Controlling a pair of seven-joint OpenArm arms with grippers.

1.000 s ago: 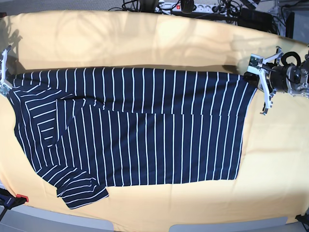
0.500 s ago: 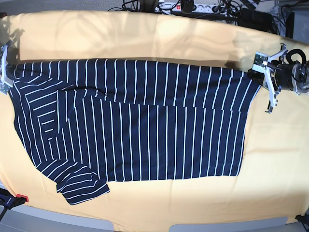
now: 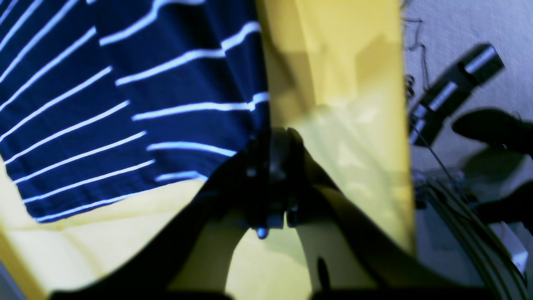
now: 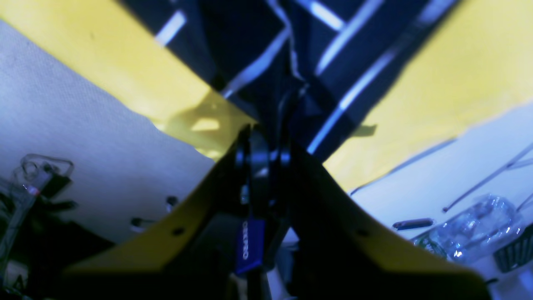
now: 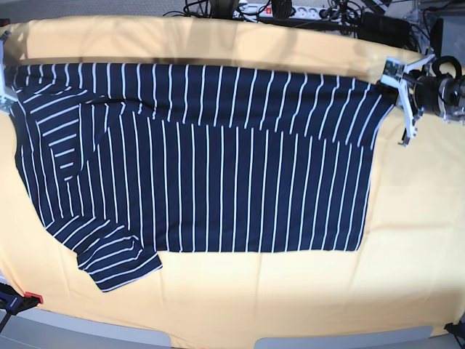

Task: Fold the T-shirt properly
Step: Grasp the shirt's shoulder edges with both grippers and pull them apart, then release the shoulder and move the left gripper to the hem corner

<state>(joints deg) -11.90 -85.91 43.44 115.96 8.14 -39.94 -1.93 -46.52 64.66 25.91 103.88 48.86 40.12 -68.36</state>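
Currently: shirt (image 5: 196, 167) spread on yellow cloth (image 5: 240, 305), far edge raised. L gripper (image 3: 272, 143) and R gripper (image 4: 268, 137) clamped on far corners. Early stage by appearance: far strip doubled over; sleeves, main folds pending.

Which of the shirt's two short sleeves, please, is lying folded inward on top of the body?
The far-left sleeve by the right tool; the near sleeve sticks outward.
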